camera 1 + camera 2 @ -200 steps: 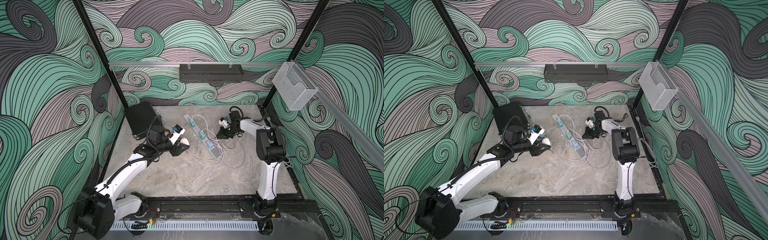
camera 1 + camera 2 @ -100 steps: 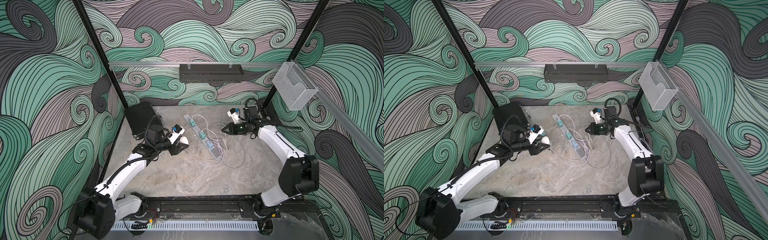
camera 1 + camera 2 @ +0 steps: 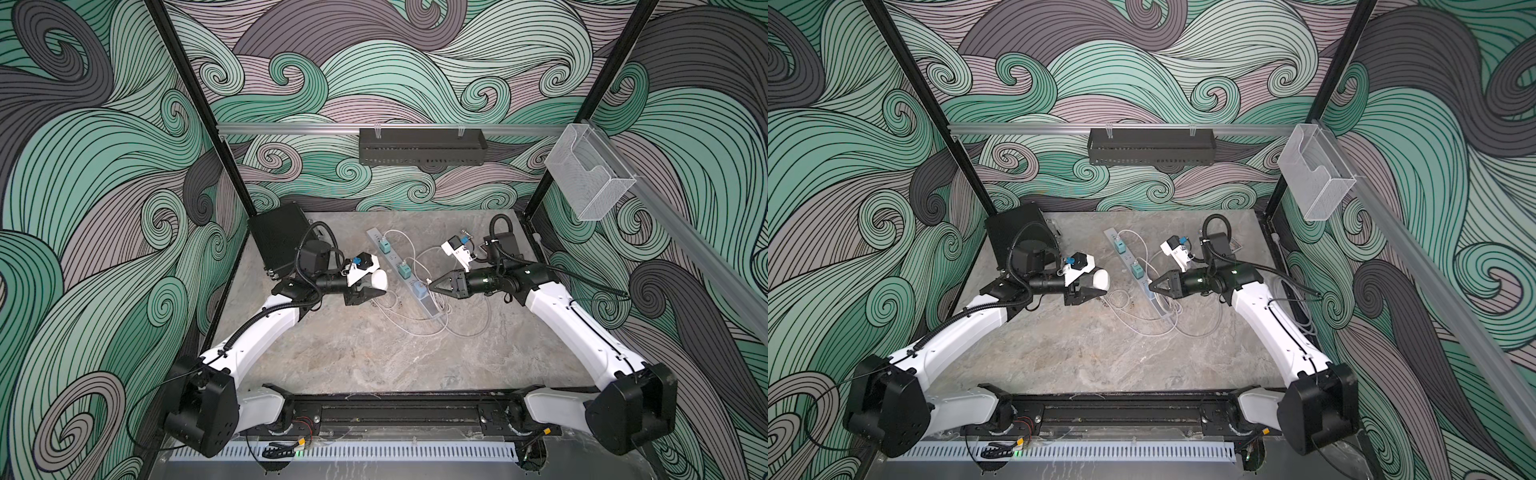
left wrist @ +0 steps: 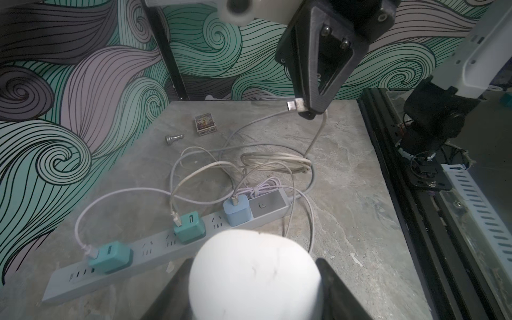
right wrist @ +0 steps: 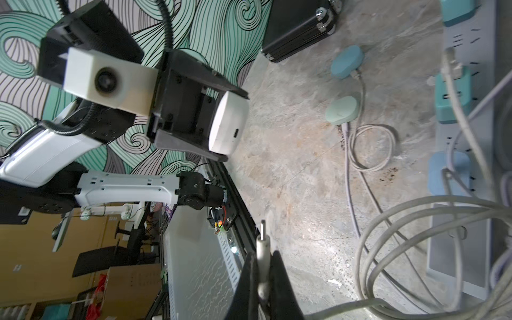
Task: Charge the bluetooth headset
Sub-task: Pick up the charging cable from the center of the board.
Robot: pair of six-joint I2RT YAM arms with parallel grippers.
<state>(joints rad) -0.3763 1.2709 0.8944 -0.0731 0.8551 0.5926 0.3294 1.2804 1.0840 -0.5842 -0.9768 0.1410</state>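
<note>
No legible text, brand name or number was found in any view. A coloured print was noted on the small box (image 4: 205, 125), but its lettering is too small to be read. A mark on the switch of the power strip (image 4: 149, 250) could not be resolved.

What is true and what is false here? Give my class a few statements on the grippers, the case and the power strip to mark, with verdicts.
1. The left gripper holds the white case. True.
2. The right gripper is open and empty. False: it is shut on the cable plug.
3. Three chargers sit in the power strip. True.
4. The cable plug is already in the white case. False: they are apart.
</note>
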